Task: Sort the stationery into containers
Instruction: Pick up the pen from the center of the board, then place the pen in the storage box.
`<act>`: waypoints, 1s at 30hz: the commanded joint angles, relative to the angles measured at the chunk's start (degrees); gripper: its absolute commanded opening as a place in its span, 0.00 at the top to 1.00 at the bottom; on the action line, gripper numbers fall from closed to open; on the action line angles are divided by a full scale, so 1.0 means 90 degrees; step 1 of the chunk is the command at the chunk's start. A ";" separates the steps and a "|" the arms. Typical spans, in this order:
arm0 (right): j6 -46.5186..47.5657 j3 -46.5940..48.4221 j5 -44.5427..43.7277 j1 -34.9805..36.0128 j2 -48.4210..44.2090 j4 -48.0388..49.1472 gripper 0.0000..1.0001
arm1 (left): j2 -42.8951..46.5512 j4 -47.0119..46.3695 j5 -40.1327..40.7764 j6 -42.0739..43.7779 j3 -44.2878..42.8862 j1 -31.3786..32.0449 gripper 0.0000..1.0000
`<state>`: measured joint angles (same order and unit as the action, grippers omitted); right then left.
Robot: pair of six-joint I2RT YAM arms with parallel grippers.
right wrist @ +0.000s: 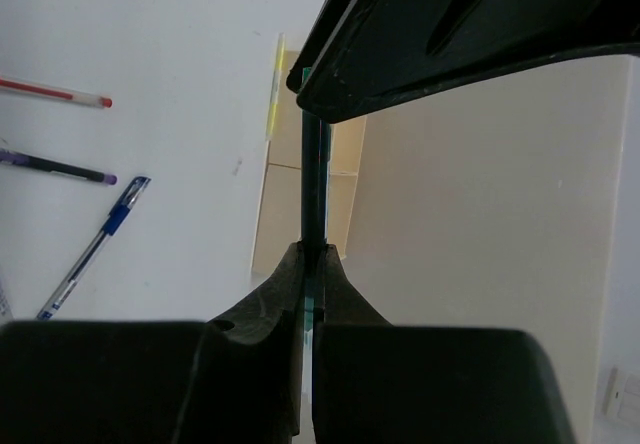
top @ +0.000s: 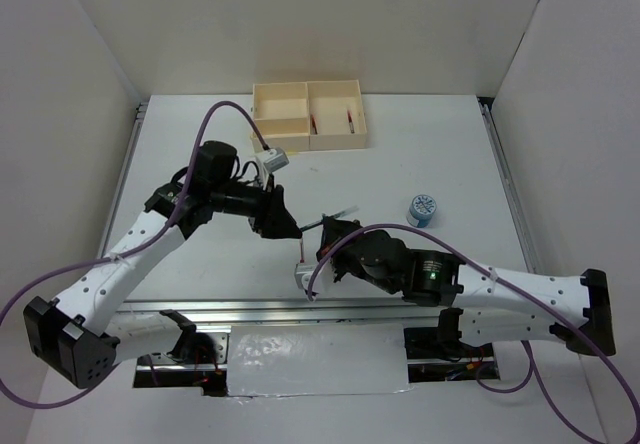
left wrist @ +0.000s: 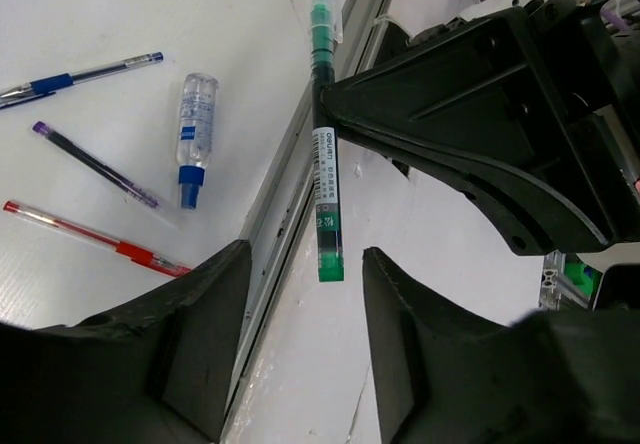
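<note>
Both wrist views show the grip: the right end effector (right wrist: 312, 256) is clenched on a green pen (left wrist: 327, 204), held above the table (top: 400, 144). The left wrist view shows the pen's long axis pointing into the gap of the left end effector (left wrist: 305, 259) — its fingers spread, not touching the pen — with a clear tube (left wrist: 197, 129) lying on the table. From above, the cream box (top: 308, 114) sits at the far edge, with open table between it and the pen.

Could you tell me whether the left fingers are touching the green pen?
Apart. The left wrist view shows a clear gap on either side of the green pen, between the open left fingers.
</note>
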<state>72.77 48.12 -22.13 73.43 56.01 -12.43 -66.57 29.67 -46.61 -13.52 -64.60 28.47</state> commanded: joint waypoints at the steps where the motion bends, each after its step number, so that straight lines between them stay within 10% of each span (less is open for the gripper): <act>1: 0.0049 0.0347 -0.0100 0.0083 0.0056 0.0511 1.00 | -0.0006 -0.0035 -0.0085 0.0135 -0.0147 0.0059 0.41; 10: 0.0098 0.0279 -0.0139 0.0123 0.0095 0.0609 0.98 | -0.0036 0.0043 -0.0104 0.0135 -0.0117 0.0069 0.85; 14: 0.0098 0.0094 -0.0324 0.0123 0.0017 0.0892 0.39 | -0.0026 0.0014 -0.0046 0.0096 -0.0137 0.0069 1.00; 22: -0.0106 -0.1165 -0.1036 0.0269 -0.1512 0.0971 0.15 | -0.0250 -0.0142 0.0939 -0.0168 -0.0546 0.0098 1.00; 30: -0.4878 0.0228 -0.0649 -0.1534 -0.2015 -0.2336 0.07 | -0.2025 -0.0905 0.5937 -0.0820 -0.2702 0.0645 1.00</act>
<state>49.25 43.22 -30.28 67.13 38.20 -21.71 -78.91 26.61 -13.26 -17.39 -80.23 33.30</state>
